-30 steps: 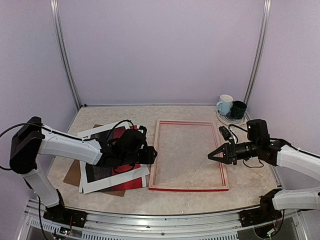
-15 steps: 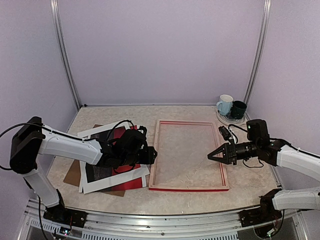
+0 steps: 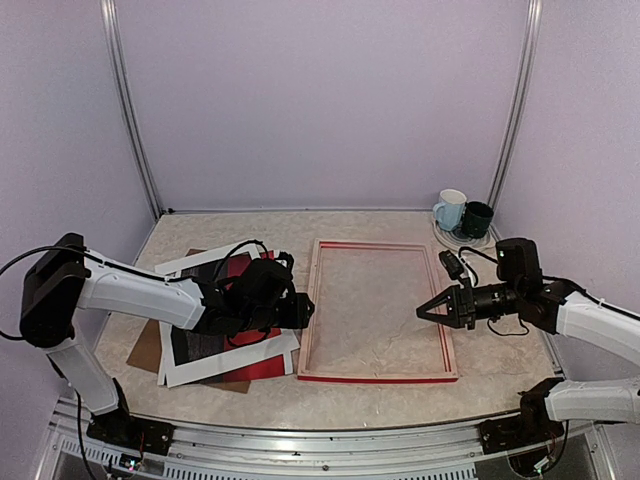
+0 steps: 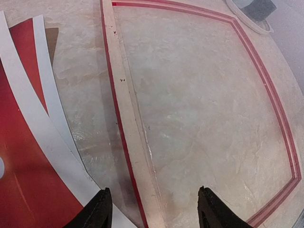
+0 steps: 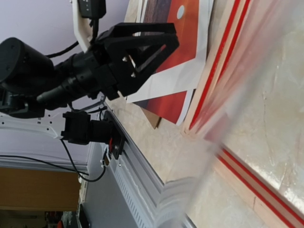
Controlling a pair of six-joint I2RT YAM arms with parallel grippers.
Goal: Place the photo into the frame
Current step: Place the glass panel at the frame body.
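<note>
Frame lies flat mid-table, pale wooden face up, bare tabletop showing through the opening. Photo is not in it. It sits left of the frame in a loose stack with the white mat and brown backing board, mostly covered by the left arm.

Left gripper is low over the frame's left rail, jaws partly apart and holding nothing. In the left wrist view the fingers straddle that rail, with the red photo and mat strips off to the left.

Right gripper points left over the frame's right side, just inside the right rail, jaws fully together. Can't tell if anything thin is pinched. A blurred pale streak crosses the right wrist view, unclear what it is.

Light blue mug and dark green mug stand on a plate at the far right corner.
</note>
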